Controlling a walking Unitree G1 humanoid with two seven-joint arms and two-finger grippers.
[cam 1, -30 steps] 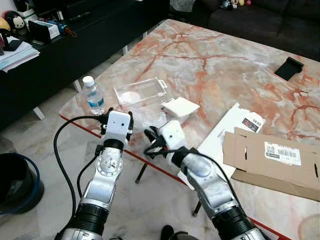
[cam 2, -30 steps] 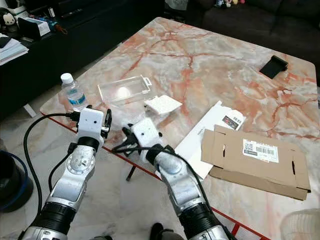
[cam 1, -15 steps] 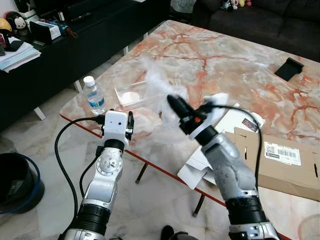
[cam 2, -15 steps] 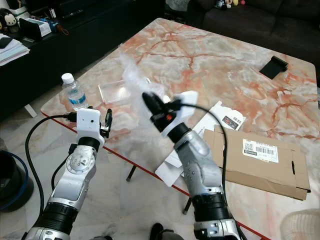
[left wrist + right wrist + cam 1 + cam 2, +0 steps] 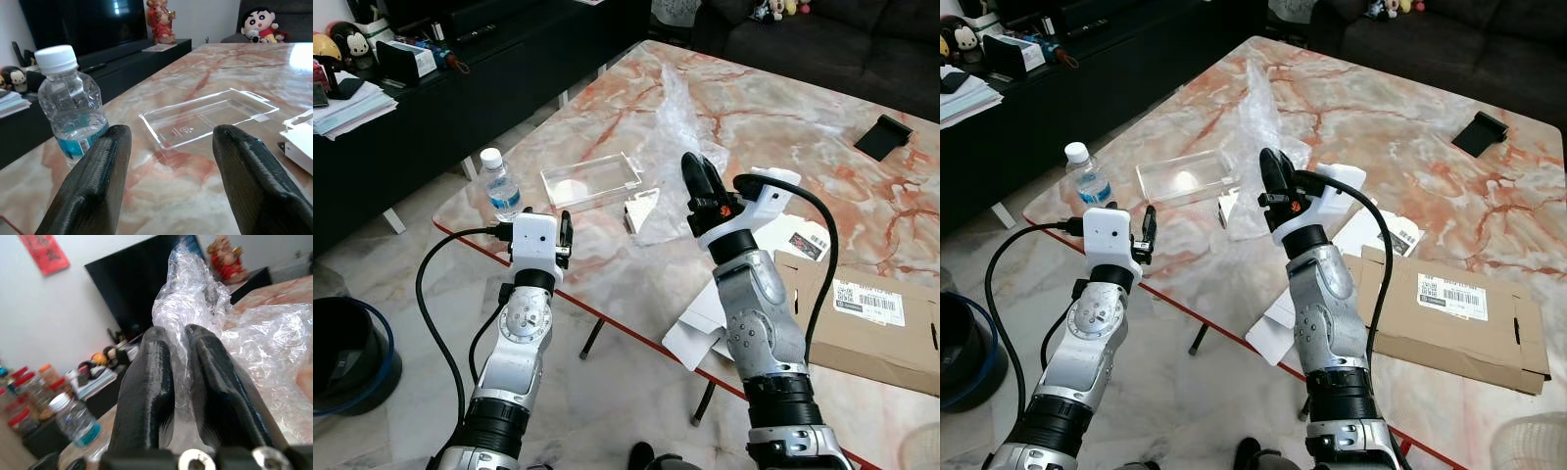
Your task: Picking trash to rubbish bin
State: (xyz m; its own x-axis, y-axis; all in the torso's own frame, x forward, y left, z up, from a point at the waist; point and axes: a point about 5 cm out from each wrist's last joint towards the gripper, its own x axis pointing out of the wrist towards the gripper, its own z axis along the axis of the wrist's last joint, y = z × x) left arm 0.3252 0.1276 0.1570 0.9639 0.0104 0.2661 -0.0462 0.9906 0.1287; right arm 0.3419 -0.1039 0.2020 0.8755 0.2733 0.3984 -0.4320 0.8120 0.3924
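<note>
because the crinkled clear plastic wrap (image 5: 195,298) was so limp, i had my right gripper (image 5: 700,183) clenched on a fold of it and raised above the marble table (image 5: 783,127), fingers pointing roughly level, so that the sheet hung free of the other litter. in my right wrist view the film bunched between my two black fingers (image 5: 146,382) and billowed past them. that was the trash in hand, well apart from the rubbish bin (image 5: 347,352), which sat on the floor off to my left, beyond the table's corner.

my left gripper (image 5: 171,161) hovered low at the table's near edge with its fingers spread and nothing between them, aimed at the clear plastic tray (image 5: 205,115), with the water bottle (image 5: 71,107) just beside that line. i judged it was kept there ready for the next piece. the flattened cardboard box (image 5: 862,313) and white paper (image 5: 705,318) lay flat by my right arm, untouched, along with a small white carton (image 5: 641,209) near the tray.
</note>
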